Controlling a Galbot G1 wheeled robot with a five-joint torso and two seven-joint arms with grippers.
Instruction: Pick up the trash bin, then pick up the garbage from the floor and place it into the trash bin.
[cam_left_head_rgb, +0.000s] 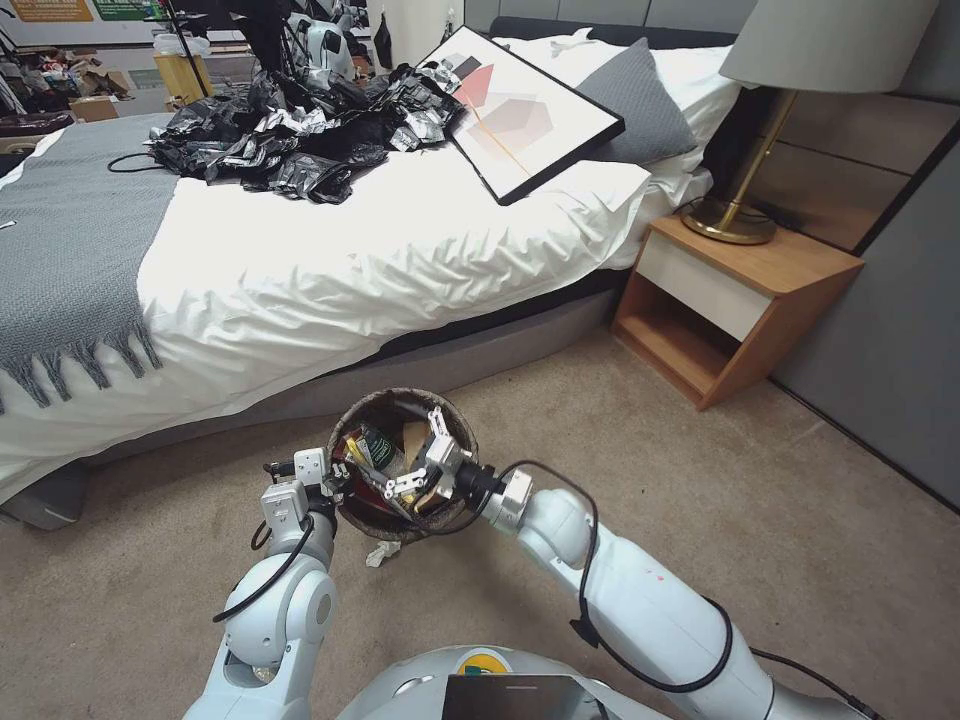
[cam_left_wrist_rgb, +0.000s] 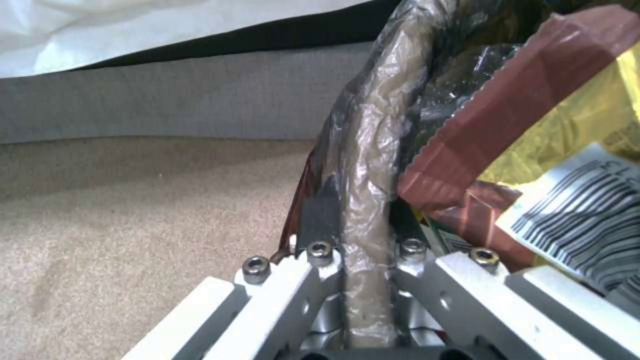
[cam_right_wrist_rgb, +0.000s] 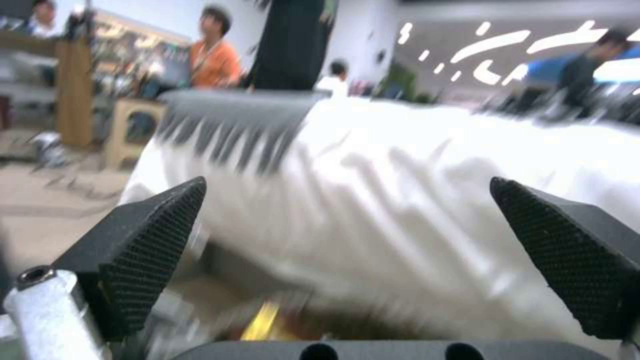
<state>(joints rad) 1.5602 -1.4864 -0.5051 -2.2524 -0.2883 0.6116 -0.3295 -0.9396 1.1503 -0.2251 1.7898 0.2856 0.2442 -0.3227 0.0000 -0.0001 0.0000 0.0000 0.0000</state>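
Note:
The trash bin (cam_left_head_rgb: 400, 397), lined with a dark bag, hangs just above the carpet in front of the bed. My left gripper (cam_left_head_rgb: 335, 480) is shut on its near-left rim; in the left wrist view the gripper (cam_left_wrist_rgb: 360, 215) pinches the bag-covered rim (cam_left_wrist_rgb: 373, 125). Garbage (cam_left_head_rgb: 375, 450) lies inside the bin: a red-brown packet (cam_left_wrist_rgb: 507, 110), a yellow wrapper (cam_left_wrist_rgb: 587, 115) and a barcoded piece (cam_left_wrist_rgb: 580, 200). My right gripper (cam_left_head_rgb: 415, 455) hovers open over the bin's mouth, with its pads (cam_right_wrist_rgb: 153, 225) wide apart and nothing between them. A small white scrap (cam_left_head_rgb: 383, 553) lies on the floor under the bin.
The bed (cam_left_head_rgb: 350, 260) spans the far side, with a grey throw (cam_left_head_rgb: 70, 240), a heap of black plastic bags (cam_left_head_rgb: 290, 130) and a framed picture (cam_left_head_rgb: 520, 110). A wooden nightstand (cam_left_head_rgb: 730, 300) with a lamp (cam_left_head_rgb: 740, 215) stands at the right. Open carpet (cam_left_head_rgb: 700, 480) lies to my right.

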